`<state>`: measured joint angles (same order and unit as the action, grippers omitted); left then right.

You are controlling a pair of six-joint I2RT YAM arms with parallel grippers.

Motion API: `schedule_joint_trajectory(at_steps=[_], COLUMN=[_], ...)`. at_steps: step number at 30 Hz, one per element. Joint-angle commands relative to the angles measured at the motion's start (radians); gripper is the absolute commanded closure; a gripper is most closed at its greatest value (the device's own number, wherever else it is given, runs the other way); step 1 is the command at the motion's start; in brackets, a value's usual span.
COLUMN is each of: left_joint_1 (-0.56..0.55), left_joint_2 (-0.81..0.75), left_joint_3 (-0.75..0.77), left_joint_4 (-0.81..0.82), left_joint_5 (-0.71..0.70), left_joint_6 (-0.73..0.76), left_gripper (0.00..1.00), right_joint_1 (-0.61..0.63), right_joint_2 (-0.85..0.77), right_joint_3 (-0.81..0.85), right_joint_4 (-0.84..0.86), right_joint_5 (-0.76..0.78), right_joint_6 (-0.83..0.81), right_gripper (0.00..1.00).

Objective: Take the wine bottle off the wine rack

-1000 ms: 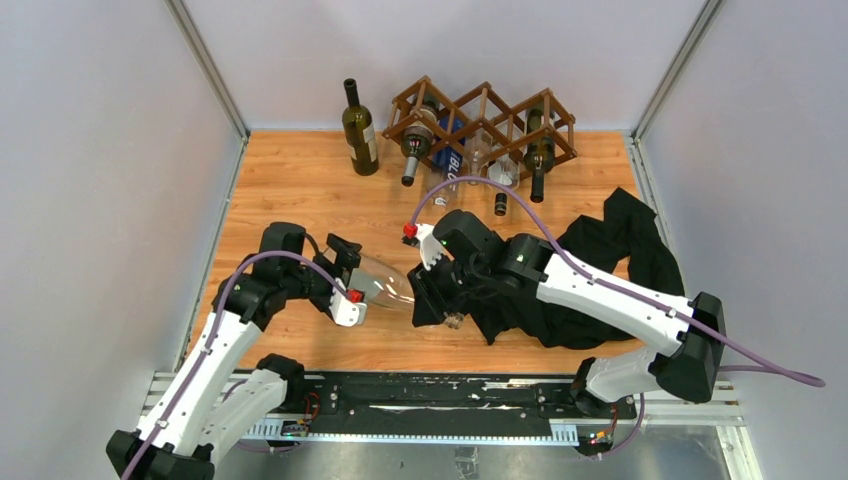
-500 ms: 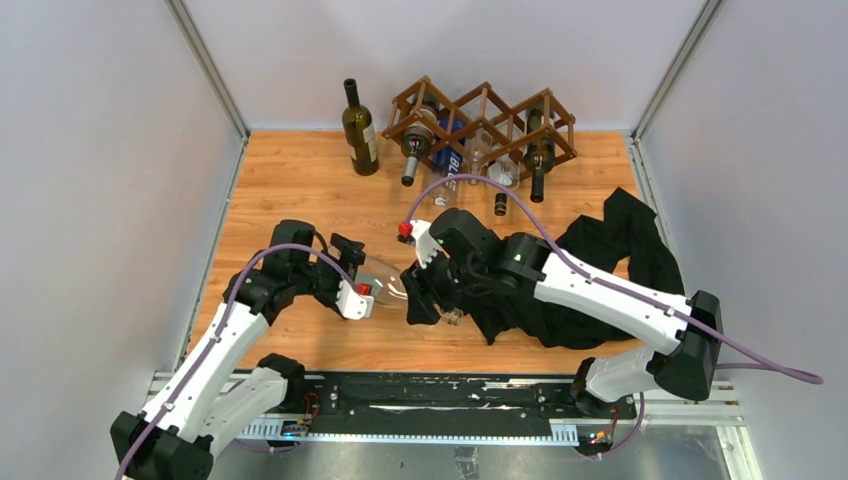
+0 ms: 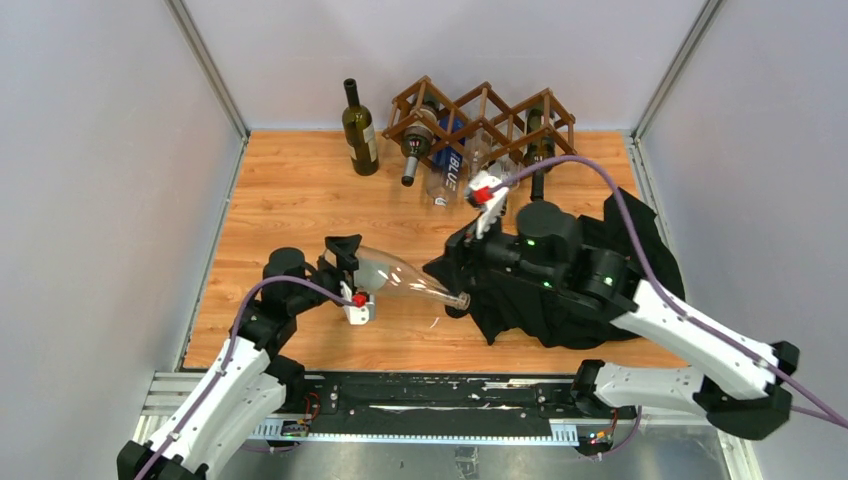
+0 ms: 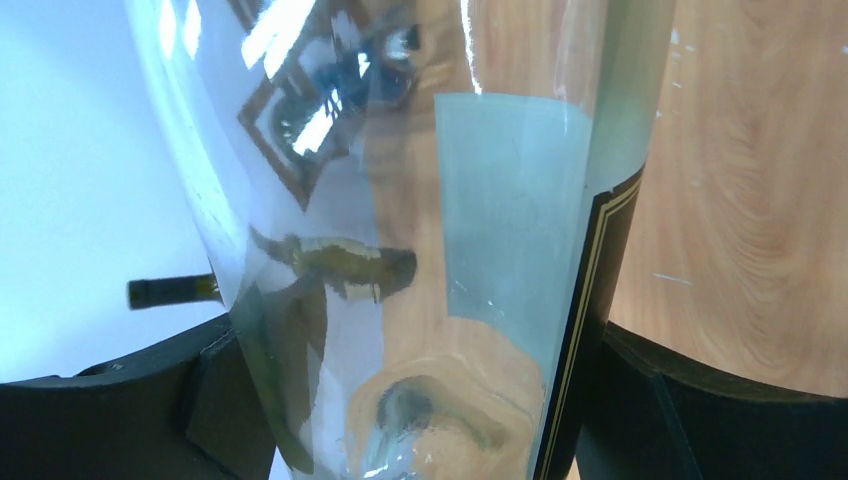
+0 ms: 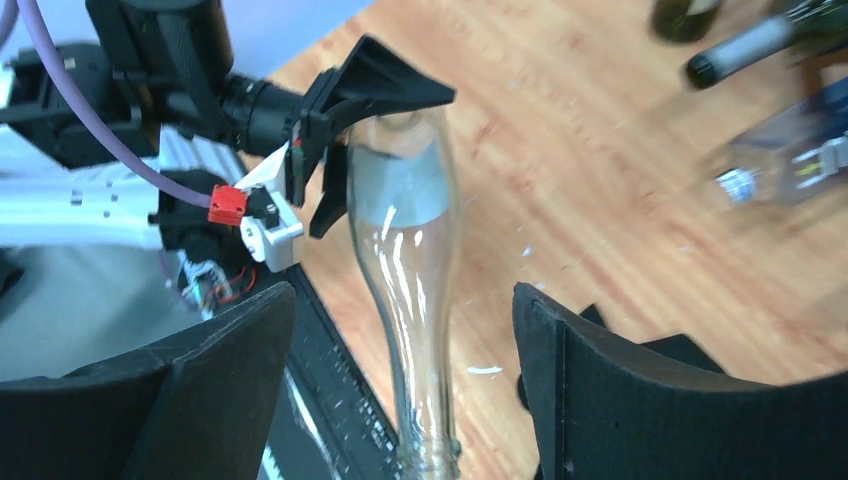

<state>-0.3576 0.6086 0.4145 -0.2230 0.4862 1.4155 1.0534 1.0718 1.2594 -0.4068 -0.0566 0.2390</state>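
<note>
Wood-grain counter (image 3: 290, 190), pale walls on three sides. At 12 o'clock, against the back wall: dark brown wine rack (image 3: 482, 120), with bottles in several of its diamond cells, necks toward 6 o'clock. Just beside the rack, at its 9 o'clock: green bottle (image 3: 359, 128), upright. At 3 to 4 o'clock on the counter: heap of black cloth (image 3: 640, 235), partly under the right arm.

Clear wine bottle (image 3: 400, 278) off the rack and well apart from it, a little toward 7 o'clock from the counter's middle. Tilted, base at 9 o'clock, mouth toward 4 o'clock. Pale label band round the glass near the base. Cannot tell whether touching the wood.

Left end effector (image 3: 352, 275) clamped on the wide base of that bottle, one finger on each side. In the left wrist view, glass filling the whole gap between the two dark fingers.

Right end effector (image 5: 402, 300) at the mouth end, spread wide. Pads on either side of the slim neck with clear gaps, gripping nothing.
</note>
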Motion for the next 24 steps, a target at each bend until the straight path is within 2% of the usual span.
schedule_joint_trajectory(at_steps=[1, 6, 13, 24], left_joint_1=[-0.007, -0.007, -0.007, -0.007], left_joint_2=[-0.043, -0.007, 0.042, 0.059], left_joint_3=[0.058, 0.145, 0.231, 0.277], left_joint_4=[0.319, 0.329, 0.328, 0.294], left_joint_5=[0.02, -0.038, -0.037, 0.115], left_joint_6=[-0.161, -0.426, -0.721, -1.076], left_gripper=[1.0, 1.0, 1.0, 1.0], right_joint_1=[-0.006, -0.006, -0.006, -0.006], right_joint_2=[-0.128, -0.224, -0.297, -0.072], right_joint_3=[-0.073, -0.116, -0.19, -0.075], right_joint_4=[0.136, 0.175, 0.311, 0.529], right_joint_5=[0.183, 0.276, 0.268, 0.177], right_joint_6=[-0.041, -0.02, -0.001, -0.021], right_gripper=[0.16, 0.15, 0.15, 0.16])
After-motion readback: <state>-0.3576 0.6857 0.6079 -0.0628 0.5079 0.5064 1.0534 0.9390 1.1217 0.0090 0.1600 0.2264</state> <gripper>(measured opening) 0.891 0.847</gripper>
